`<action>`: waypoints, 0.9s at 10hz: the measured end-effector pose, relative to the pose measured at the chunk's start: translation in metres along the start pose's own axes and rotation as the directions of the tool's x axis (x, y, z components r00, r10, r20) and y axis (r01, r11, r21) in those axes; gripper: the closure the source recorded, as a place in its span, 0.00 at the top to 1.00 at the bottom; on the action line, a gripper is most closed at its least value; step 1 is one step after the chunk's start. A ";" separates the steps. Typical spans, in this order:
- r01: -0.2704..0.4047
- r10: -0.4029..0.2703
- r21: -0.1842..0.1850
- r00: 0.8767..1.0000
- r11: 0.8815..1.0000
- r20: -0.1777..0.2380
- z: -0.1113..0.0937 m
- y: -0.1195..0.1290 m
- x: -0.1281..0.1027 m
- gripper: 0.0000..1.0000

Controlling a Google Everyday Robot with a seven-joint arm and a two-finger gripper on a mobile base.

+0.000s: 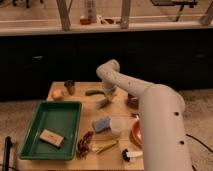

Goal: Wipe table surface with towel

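We see the smooth white gripper (108,94) hanging low over the back middle of the light-brown wooden surface (88,111), with the towel (102,103), a small crumpled pale grey scrap, at its fingertips. The gripper is clenched. Nearer the front sit a thick blue block (101,124) and a round white cup (116,126). A rectangular green plastic tray (57,103) is at the left.

Robotics lab — robot arm (125,86), jaws low over cluttered wooden table (118,107) — dark cabinets (45,60), long counter (50,28) behind.
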 end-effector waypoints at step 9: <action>0.218 -0.216 -0.066 0.976 0.974 0.034 0.017 0.024 -0.083 0.00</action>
